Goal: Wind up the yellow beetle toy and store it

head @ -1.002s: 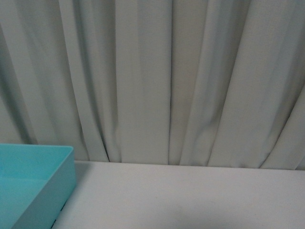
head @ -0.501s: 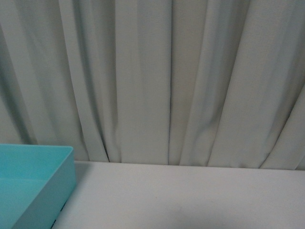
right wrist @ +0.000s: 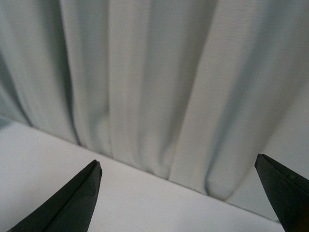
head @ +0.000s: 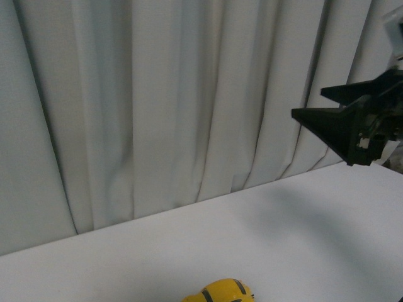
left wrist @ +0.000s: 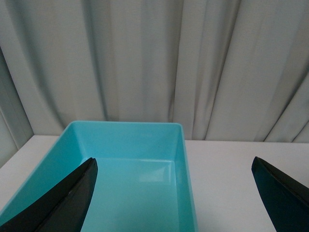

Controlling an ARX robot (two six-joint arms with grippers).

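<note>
Yellow beetle toy [head: 220,292] sits on the bench [head: 189,251], near edge of my front view, untouched. Right claw [right wrist: 176,162] and left claw [left wrist: 174,160] are spread wide and empty, the left facing the teal bin [left wrist: 125,123]. Toy looks light, rigid, glossy-slick; I'd pinch across its flanks.

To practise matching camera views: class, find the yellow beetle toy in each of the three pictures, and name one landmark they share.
Front view: the yellow beetle toy sits at the bottom edge, slightly right of centre, on the white table, partly cut off.
Left wrist view: not in it; a teal bin shows instead.
Right wrist view: not in it.
Shared landmark: the grey curtain behind the table, in all three.
</note>
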